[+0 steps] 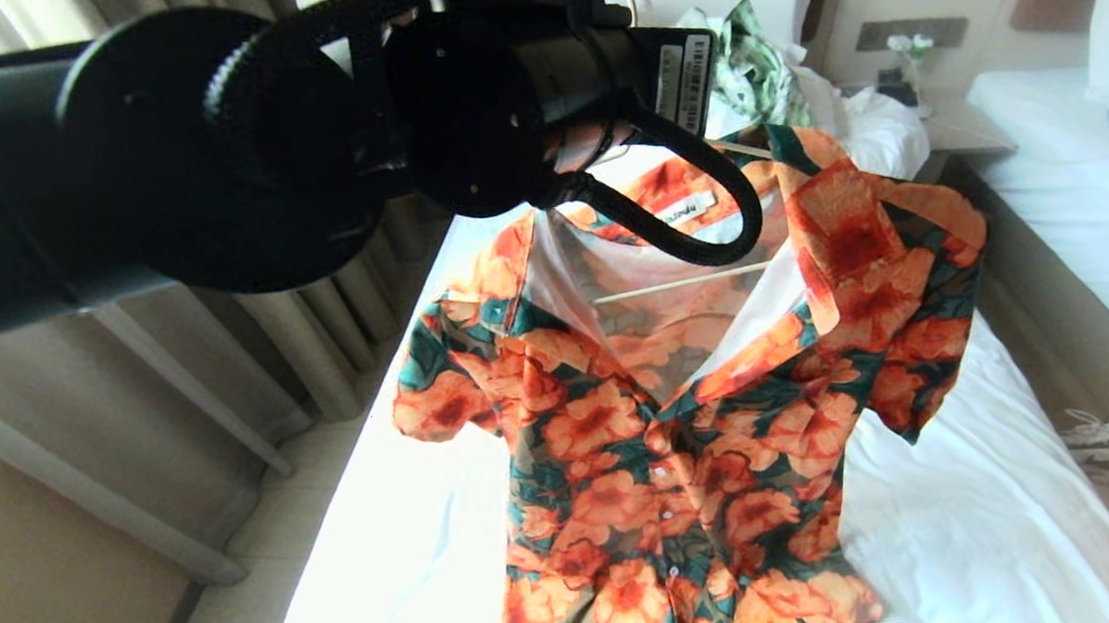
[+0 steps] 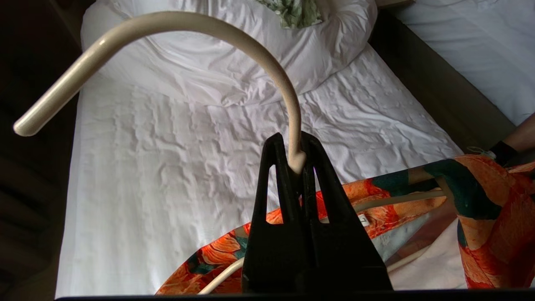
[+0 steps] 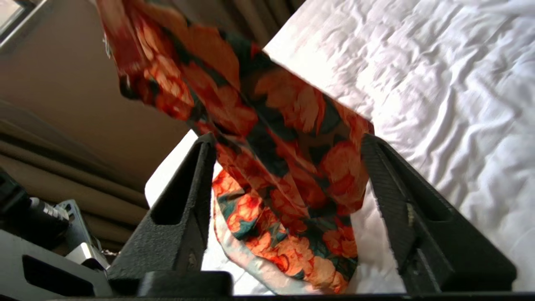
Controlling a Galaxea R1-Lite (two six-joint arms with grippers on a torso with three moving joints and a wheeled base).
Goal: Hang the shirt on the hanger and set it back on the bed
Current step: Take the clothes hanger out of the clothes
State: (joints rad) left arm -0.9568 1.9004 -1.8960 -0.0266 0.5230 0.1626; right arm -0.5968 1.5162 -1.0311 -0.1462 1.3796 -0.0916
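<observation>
One shirt [image 1: 665,422] hangs on one hanger [image 2: 267,75], held up over the bed [image 1: 965,527] with its hem low near the sheet. Two beds show: the near one under the shirt and a second bed [image 1: 1087,205] across a gap. A green leafy cloth [image 1: 759,68] lies by the near bed's pillow.

The left claw [image 2: 297,161] is clamped together on the hanger's neck just below the hook. The right claw [image 3: 288,167] stands apart, its fingers [image 3: 188,196] on either side of a hanging fold of shirt; whether they touch it is hard to tell.

The left arm hides much of the hook in the head view. A person's leg and shoe [image 1: 1093,445] are cut off at the edge.
</observation>
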